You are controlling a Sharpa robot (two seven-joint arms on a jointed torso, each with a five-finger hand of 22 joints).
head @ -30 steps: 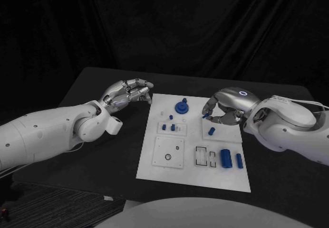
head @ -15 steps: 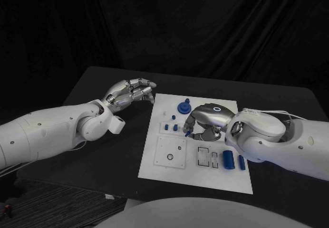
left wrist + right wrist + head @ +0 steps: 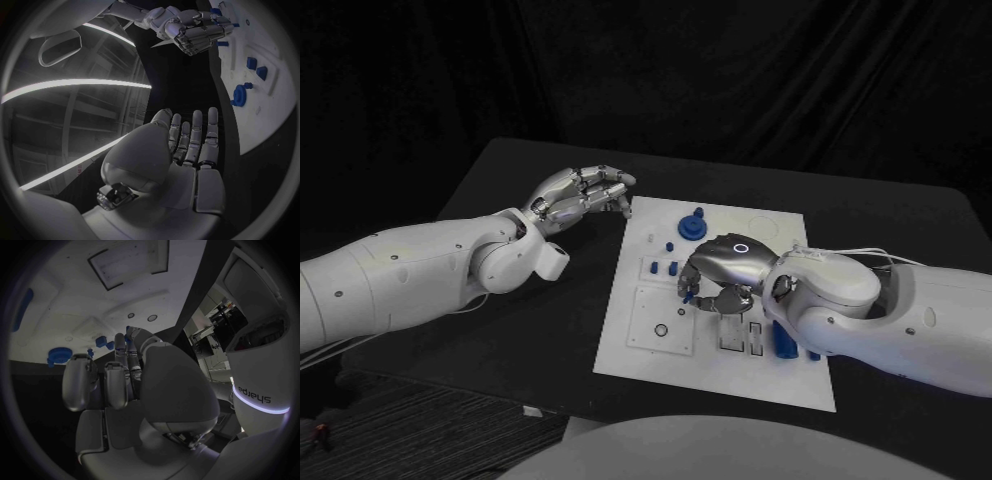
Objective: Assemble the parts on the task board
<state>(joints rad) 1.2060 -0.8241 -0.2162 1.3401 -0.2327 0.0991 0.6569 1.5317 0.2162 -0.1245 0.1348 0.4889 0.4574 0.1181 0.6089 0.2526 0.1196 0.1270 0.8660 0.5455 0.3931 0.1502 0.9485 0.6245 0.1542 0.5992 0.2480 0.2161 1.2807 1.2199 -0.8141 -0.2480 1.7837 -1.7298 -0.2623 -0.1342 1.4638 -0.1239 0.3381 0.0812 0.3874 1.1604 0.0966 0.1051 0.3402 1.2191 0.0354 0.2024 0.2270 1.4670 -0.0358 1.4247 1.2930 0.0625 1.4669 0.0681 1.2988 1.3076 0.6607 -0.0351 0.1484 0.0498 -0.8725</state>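
The right robot hand [image 3: 715, 283] has moved from the far right side of the task board [image 3: 651, 352] to the middle of it, and it now hangs low over the small blue parts there. Its fingers are curled in, and a small blue part [image 3: 691, 296] peeks out at its fingertips, but I cannot tell if the hand is holding that part or just covering it. The left robot hand [image 3: 583, 190] has hardly moved. It sits in the air just beside the far left corner of the board, with its fingers bent in a little and nothing in them. In the left wrist view its fingers [image 3: 195, 131] look straight and close side by side. The white board lies flat in the middle of the black worktop [image 3: 502, 180]. A round blue part [image 3: 692, 224] stands near the far edge of the board. A long blue part [image 3: 783, 345] lies near the right edge, partly under the right arm.
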